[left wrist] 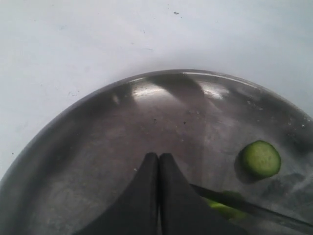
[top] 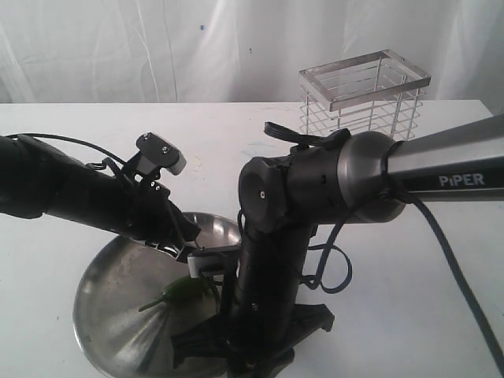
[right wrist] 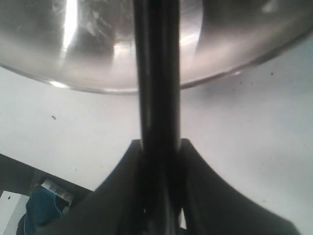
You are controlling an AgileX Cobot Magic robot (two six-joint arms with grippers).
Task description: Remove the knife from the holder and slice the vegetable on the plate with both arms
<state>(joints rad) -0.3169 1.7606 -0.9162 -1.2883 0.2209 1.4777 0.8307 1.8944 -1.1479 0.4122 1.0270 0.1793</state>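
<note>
The steel plate (top: 102, 307) lies at the table's front left. On it is the green vegetable (top: 185, 293), and in the left wrist view a round cut slice (left wrist: 259, 159) lies apart from the rest of it (left wrist: 220, 209). My left gripper (left wrist: 159, 157) is shut, empty, low over the plate (left wrist: 98, 147), with part of the vegetable hidden under its fingers. My right gripper (right wrist: 160, 144) is shut on the black knife (right wrist: 159, 88), which reaches over the plate rim (right wrist: 98, 88). The dark blade (left wrist: 254, 209) lies across the vegetable. The wire holder (top: 362, 94) stands empty at the back right.
The right arm (top: 441, 177) reaches in from the right and bends down over the plate's right side, hiding it. The left arm (top: 71, 193) comes in from the left. A cable (top: 457, 276) hangs from the right arm. A white curtain closes the back.
</note>
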